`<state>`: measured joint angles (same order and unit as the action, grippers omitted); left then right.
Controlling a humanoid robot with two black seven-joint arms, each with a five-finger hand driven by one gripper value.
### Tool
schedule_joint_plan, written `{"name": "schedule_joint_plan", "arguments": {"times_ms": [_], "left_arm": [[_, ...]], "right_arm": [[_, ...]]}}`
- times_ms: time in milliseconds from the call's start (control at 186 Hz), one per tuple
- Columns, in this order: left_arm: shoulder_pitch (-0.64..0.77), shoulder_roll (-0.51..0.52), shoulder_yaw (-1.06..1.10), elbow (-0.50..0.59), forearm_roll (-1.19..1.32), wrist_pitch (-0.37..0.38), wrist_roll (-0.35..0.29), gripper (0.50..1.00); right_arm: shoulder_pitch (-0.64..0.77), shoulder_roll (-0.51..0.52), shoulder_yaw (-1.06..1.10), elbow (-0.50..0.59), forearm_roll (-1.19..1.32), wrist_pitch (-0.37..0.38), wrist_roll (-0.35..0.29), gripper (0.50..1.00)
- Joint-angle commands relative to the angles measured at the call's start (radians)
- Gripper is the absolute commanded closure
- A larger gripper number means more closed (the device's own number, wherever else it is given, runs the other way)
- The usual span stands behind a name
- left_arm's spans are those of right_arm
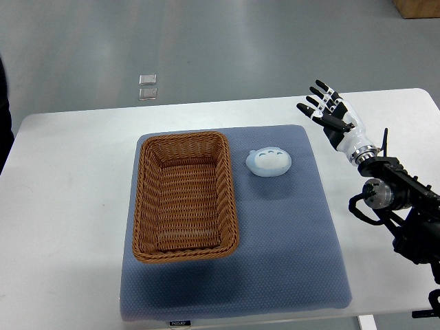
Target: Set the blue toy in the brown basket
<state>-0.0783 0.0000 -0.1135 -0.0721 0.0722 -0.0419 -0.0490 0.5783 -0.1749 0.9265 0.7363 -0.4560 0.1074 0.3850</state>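
White table (69, 206) fills most of the frame, grey floor across the top. A blue-grey mat (289, 261) lies on the table, centre to lower right. Brown basket (184, 196) sits on the left half of the mat, long side running top to bottom of the frame, nothing inside it. Blue toy (269, 162) is a pale blue rounded lump on the mat, just beside the basket's upper right corner, not touching it, roughly centre frame.

Right hand (328, 110) is in the upper right, over the table just off the mat's upper right corner, well apart from the toy. Fingers (320, 86) are spread wide and point toward the top of the frame, holding nothing. Its black arm (399, 199) runs down the right edge of the frame.

Two small clear squares (147, 86) lie on the floor, upper left of centre. Corner of a brown box (418, 8) shows at top right.
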Motion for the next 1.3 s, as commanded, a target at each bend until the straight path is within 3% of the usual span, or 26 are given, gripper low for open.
{"name": "schedule_joint_plan", "arguments": {"times_ms": [0,1293], "left_arm": [[0.0,0.0,0.0,0.002,0.0,0.001,0.0,0.5],[-0.002,0.0,0.001,-0.005,-0.002,0.001,0.0,0.5]], "right_arm": [[0.0,0.0,0.0,0.0,-0.001,0.0,0.0,0.585],[0.003,-0.002,-0.028,0.0,-0.033,0.003,0.0,0.585]]}}
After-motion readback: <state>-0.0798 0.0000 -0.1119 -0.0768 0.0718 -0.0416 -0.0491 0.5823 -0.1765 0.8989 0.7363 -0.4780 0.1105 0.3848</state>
